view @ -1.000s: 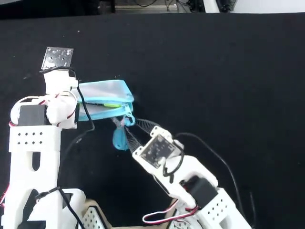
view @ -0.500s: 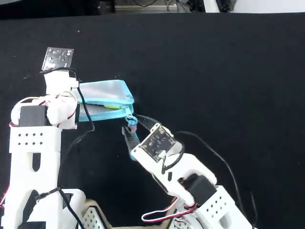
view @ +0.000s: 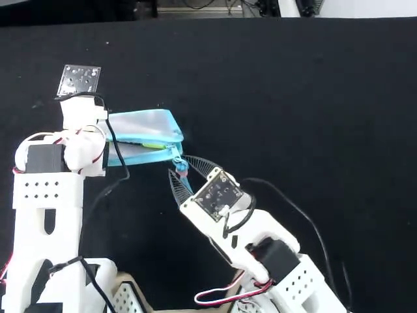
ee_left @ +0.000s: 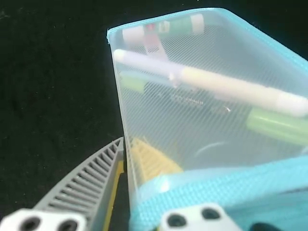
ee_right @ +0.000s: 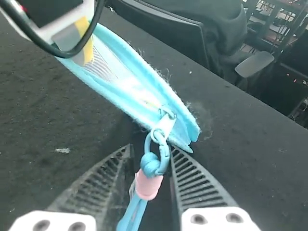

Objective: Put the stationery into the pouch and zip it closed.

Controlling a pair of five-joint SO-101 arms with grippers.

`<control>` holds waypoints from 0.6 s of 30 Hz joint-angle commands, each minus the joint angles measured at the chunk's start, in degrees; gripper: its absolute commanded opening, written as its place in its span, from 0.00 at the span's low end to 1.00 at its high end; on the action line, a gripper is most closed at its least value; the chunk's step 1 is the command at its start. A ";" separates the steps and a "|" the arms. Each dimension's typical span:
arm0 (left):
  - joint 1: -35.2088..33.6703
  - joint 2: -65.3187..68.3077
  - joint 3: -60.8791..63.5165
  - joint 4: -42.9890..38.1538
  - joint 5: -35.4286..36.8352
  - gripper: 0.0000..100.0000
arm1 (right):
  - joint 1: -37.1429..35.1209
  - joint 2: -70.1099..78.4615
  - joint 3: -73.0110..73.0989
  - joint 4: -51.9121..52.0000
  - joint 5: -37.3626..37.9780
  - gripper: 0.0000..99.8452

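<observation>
Currently at: the zipping stage, by my reading; the packing looks finished
Pouch (view: pixel 140 134): pale blue mesh, held up above the black worktop (view: pixel 293 98) in front of the left arm, with its zip edge turned toward the right arm
Pens: inside the pouch; a long white marker (ee_left: pixel 216 86), a green one (ee_left: pixel 276 125) and a few shorter pieces show through the mesh in the left wrist view
Left gripper (ee_left: pixel 129 144): clamped on one end of the pouch, with a finger on each face of the mesh, holding it up
Zip slider (ee_right: pixel 166 115): at the pouch corner far from the left gripper, on the side nearest the right arm
Pull cord (ee_right: pixel 155 163): blue and knotted, carries a pink bead (ee_right: pixel 146 185), trails from the slider off the pouch
Right gripper (ee_right: pixel 151 150): jaws apart, one on each side of the cord and bead, just off the pouch corner; not visibly squeezing
Zip seam: a yellow-green streak runs along it in the high view; cannot tell if that is a gap or a pen seen through the mesh, so cannot tell if the seam is shut along its whole length
Done: stationery in, pouch anchored
Remaining: confirm or finish the zip run; probably close on the cord, draw the slider, then let go
</observation>
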State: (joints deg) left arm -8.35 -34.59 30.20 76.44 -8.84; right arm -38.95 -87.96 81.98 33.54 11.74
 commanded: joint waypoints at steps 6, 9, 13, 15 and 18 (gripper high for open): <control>0.22 0.97 2.24 0.00 0.00 0.03 | -0.53 0.13 -3.82 0.00 -2.11 0.10; 0.22 0.97 2.24 0.00 0.00 0.03 | 1.23 0.13 -3.12 -2.11 -4.66 0.10; 0.22 0.88 2.24 0.09 0.00 0.03 | 4.66 0.13 -0.57 -6.77 -5.10 0.10; 0.22 0.88 2.24 0.09 0.00 0.03 | 4.75 0.13 0.04 -7.30 -5.10 0.10; 0.22 0.88 2.24 0.09 0.00 0.03 | 4.66 0.13 -0.04 -7.30 -5.10 0.10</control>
State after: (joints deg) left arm -8.35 -34.59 30.20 76.44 -8.84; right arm -35.34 -87.96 82.51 28.18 7.16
